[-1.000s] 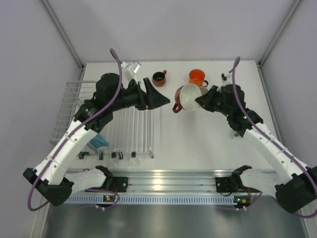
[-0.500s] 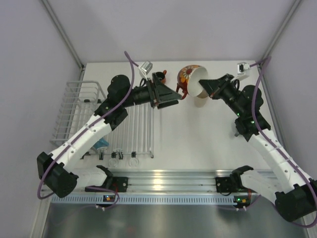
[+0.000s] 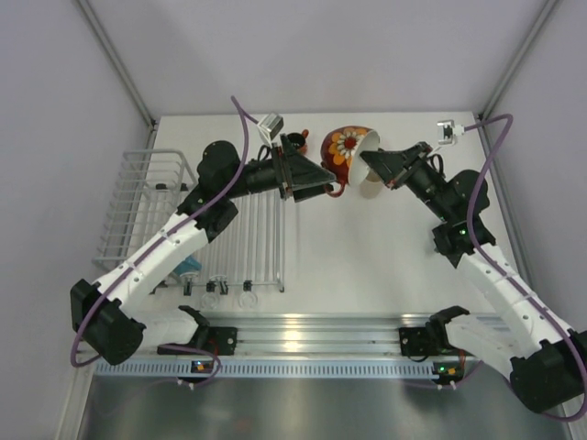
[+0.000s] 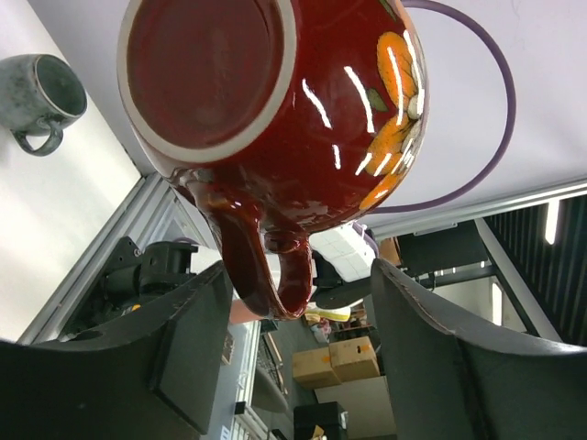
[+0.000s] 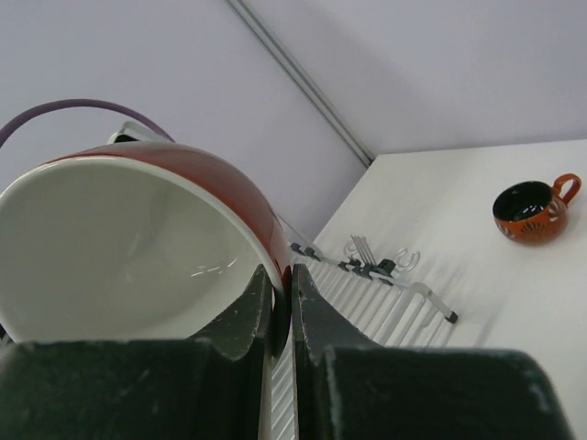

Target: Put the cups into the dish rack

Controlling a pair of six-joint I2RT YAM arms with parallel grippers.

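Right end effector (image 5: 282, 286) is pinched shut on the rim of the red mug (image 3: 347, 147), holding it tilted above the tabletop (image 3: 367, 247). Left end effector (image 4: 301, 280) gapes, fingers flanking the mug's handle without touching. The rack (image 3: 138, 197) sits beside the left arm.

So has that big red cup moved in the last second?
Yes. The wide red cup, pinched by the right gripper, has moved higher above the table.
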